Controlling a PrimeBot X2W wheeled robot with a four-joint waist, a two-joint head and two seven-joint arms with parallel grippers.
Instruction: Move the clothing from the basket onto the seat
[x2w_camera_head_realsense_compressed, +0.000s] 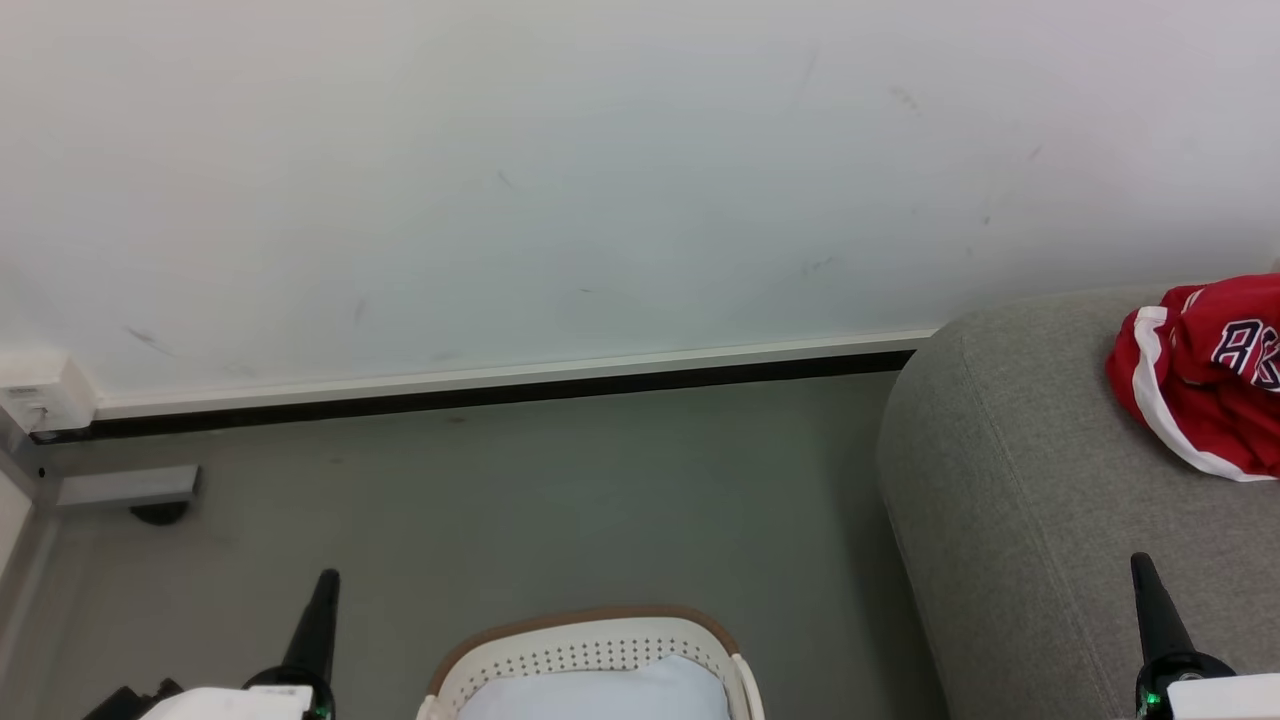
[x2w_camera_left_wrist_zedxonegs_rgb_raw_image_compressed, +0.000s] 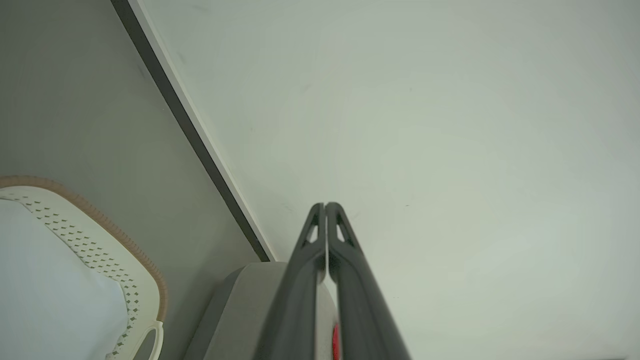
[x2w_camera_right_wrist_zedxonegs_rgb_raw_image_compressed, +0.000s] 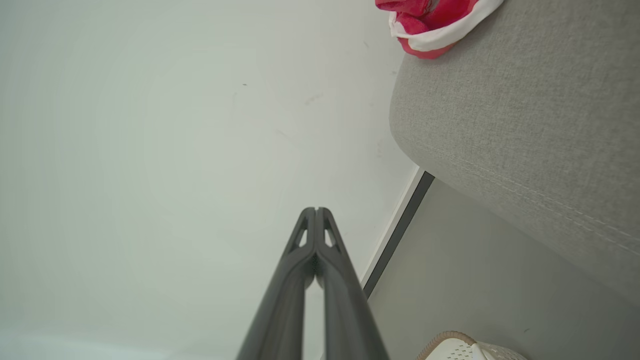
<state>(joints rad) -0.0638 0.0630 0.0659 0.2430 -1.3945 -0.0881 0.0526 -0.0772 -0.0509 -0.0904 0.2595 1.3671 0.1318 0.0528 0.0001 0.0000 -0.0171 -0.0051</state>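
Note:
Red clothing (x2w_camera_head_realsense_compressed: 1205, 385) with white trim and dark lettering lies on the grey seat (x2w_camera_head_realsense_compressed: 1030, 500) at the right; the right wrist view has the clothing (x2w_camera_right_wrist_zedxonegs_rgb_raw_image_compressed: 432, 20) at the seat's (x2w_camera_right_wrist_zedxonegs_rgb_raw_image_compressed: 530, 125) top edge. The white perforated basket (x2w_camera_head_realsense_compressed: 600, 655) with a brown rim sits on the floor at the bottom centre, a pale cloth (x2w_camera_head_realsense_compressed: 600, 695) inside it. My left gripper (x2w_camera_head_realsense_compressed: 325, 585) is shut and empty, left of the basket. My right gripper (x2w_camera_head_realsense_compressed: 1142, 570) is shut and empty, over the seat's front. Both point toward the wall, as with the left gripper (x2w_camera_left_wrist_zedxonegs_rgb_raw_image_compressed: 325, 206) and right gripper (x2w_camera_right_wrist_zedxonegs_rgb_raw_image_compressed: 316, 210) in the wrist views.
A white wall (x2w_camera_head_realsense_compressed: 600, 180) with a dark baseboard (x2w_camera_head_realsense_compressed: 480, 392) runs across ahead. Grey floor (x2w_camera_head_realsense_compressed: 560, 500) lies between basket and wall. A white fitting (x2w_camera_head_realsense_compressed: 40, 400) and a grey bracket (x2w_camera_head_realsense_compressed: 125, 488) stand at the far left.

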